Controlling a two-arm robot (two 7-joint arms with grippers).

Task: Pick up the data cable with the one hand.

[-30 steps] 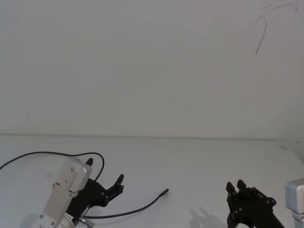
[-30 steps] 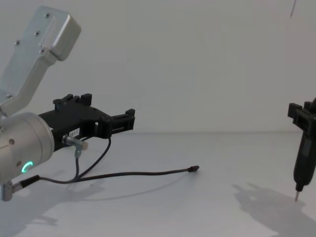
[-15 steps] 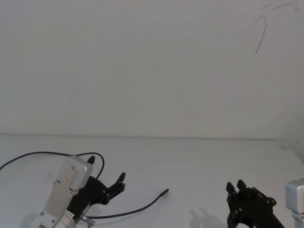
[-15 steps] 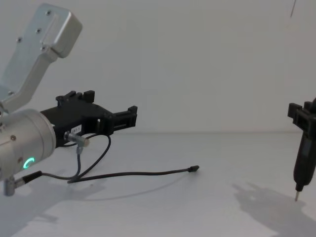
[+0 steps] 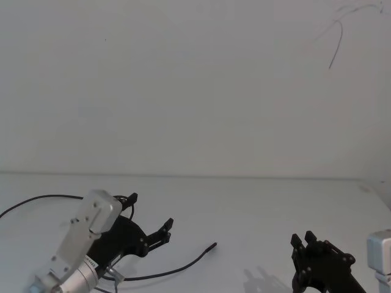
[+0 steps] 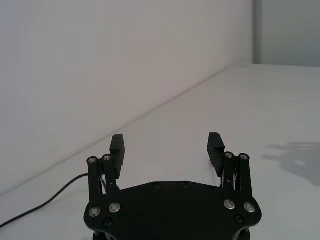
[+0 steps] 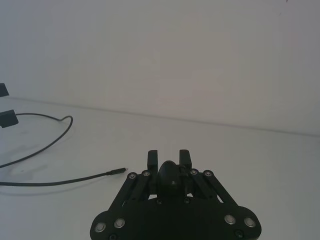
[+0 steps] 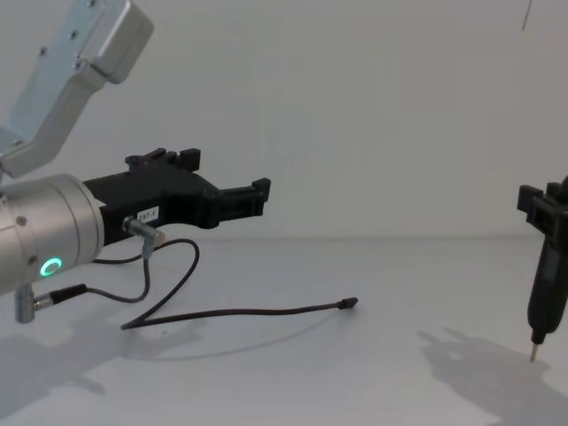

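The data cable [image 5: 183, 268] [image 8: 248, 311] lies on the white table as a thin black line, its small plug [image 5: 213, 246] [image 8: 350, 303] pointing right. Its other end loops back toward the left [image 7: 60, 182] [image 6: 45, 202]. My left gripper [image 5: 149, 213] [image 8: 238, 185] [image 6: 167, 150], black with a white label on a silver wrist with a green light, hovers above the cable's left part. It is open, holds nothing and is clear of the cable. My right gripper [image 5: 303, 241] [image 7: 168, 157] [image 8: 535, 333] is shut around a black tool at the near right, its thin metal tip pointing down, far from the cable.
A thin wrist wire with a silver connector [image 8: 142, 229] dangles under the left wrist, close to the cable's loop. The white table [image 5: 263, 207] meets a plain white wall at the back. A dark scratch [image 5: 335, 46] marks the wall at the upper right.
My left gripper has moved forward and to the right, rising a little above the cable, fingers still open. The cable and the right arm have stayed in place.
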